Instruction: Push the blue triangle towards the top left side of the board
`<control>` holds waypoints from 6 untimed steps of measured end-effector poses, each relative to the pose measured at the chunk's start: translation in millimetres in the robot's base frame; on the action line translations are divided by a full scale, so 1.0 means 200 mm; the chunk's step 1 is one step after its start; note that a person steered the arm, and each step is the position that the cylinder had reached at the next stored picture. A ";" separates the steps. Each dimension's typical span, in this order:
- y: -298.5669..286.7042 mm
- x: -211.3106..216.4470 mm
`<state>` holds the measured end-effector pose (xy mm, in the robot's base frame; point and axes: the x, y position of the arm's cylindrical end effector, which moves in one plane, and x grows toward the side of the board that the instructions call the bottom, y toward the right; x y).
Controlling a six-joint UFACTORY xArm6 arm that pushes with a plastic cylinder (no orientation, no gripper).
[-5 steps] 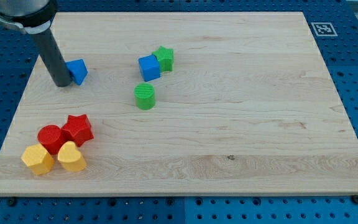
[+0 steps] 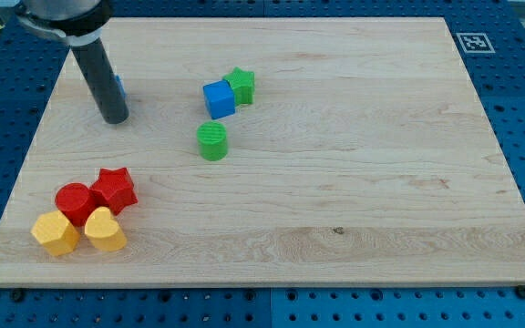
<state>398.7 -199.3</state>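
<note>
Camera view: dark rod's tip [image 2: 116, 118] planted on the pale wooden counter [image 2: 335, 182], near its 10 o'clock corner. No claw fitted, so nothing held. Small blue triangle block [image 2: 118, 88] almost hidden behind the rod, touching or just beside it at roughly 12 o'clock from the tip. Likely needs pushing toward 10 o'clock; little counter left there.

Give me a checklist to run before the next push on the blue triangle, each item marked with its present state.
1. My tip on the board: ok.
2. Blue triangle in view: not ok, mostly hidden behind the rod.
3. Tip touching the triangle: cannot tell.
4. Tip on the triangle's lower side for an upward push: ok.
5. Path to the top left clear of other blocks: ok.
6. Blue cube and green star away from the tip: ok.
</note>
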 end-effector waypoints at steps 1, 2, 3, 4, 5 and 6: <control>0.00 -0.11; -0.05 -0.16; -0.13 -0.14; -0.22 -0.18; -0.23 -0.25; -0.22 -0.31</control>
